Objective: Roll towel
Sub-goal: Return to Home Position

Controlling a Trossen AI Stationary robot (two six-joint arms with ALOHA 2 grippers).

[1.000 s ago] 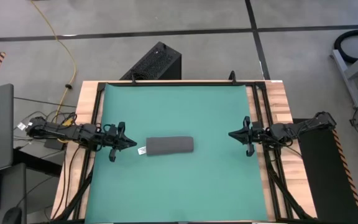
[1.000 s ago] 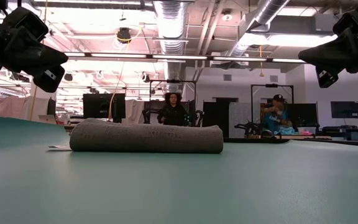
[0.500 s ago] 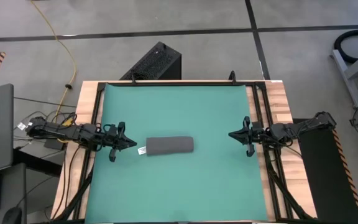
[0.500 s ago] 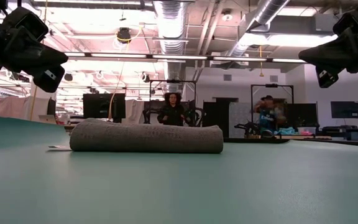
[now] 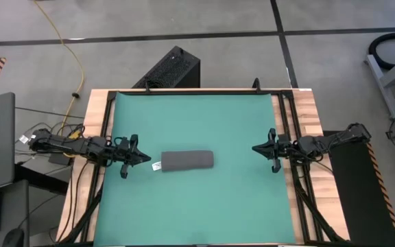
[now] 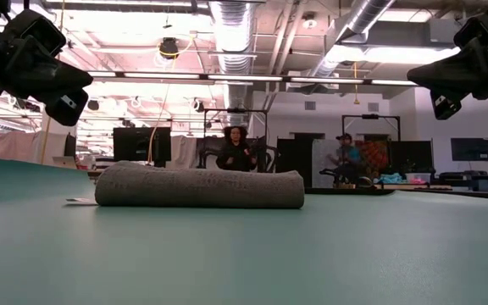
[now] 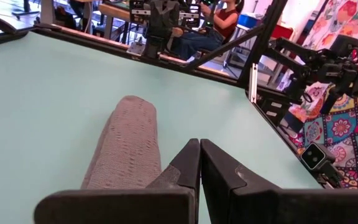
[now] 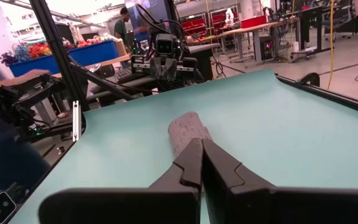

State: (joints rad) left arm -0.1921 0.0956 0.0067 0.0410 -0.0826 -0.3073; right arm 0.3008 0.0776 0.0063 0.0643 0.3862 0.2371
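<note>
Grey, soft and rolled up tight: dark grey soft towel (image 5: 187, 160) lying as a short log on the flat green mat (image 5: 197, 116), a bit left of the mat's middle, small white tag (image 5: 156, 165) poking out at the end nearer the left arm (image 5: 81, 146). Mat spread over a light wooden counter (image 5: 307, 103). No loose flap showing from above or from the low view, so looks finished to me.

Left arm reaching in over the mat's left side, jaws pressed together on nothing, tips near the tag end but held up off the mat and not touching. Right arm (image 5: 314, 146) at the mat's right edge, well apart from the roll, jaws likewise closed and empty, also up in the air.

Seems like the wrap-up step now: just getting both arms back to rest. Next move probably calls for drawing each arm straight outward, away from the roll, keeping height. More care needed on the left side, being close to that tag end. Best to keep both jaws closed to avoid snagging cloth and undoing the roll.
</note>
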